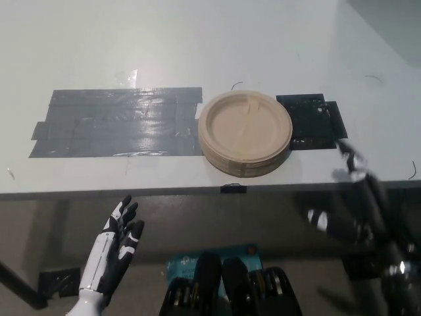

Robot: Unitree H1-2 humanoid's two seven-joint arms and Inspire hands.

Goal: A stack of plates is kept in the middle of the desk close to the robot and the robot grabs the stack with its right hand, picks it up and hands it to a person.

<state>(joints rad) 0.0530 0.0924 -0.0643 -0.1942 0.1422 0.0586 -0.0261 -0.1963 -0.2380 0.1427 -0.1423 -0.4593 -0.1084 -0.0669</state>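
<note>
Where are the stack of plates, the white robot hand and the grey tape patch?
stack of plates (245, 130): head view, top plate's centre.
white left robot hand (120, 235): head view, palm.
grey tape patch (115, 122): head view, its middle.

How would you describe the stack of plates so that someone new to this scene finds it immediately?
On the pale desk, a long patch of dark grey tape lies beside a smaller black patch. The stack of round beige plates sits between them, near the front edge. It is the only round, raised thing there.

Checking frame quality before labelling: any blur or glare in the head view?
Head view: right hand is motion-blurred, semi-transparent at the desk edge; glare streaks on the grey tape; stack of plates sharp and evenly lit; left hand sharp, below the desk.
</note>
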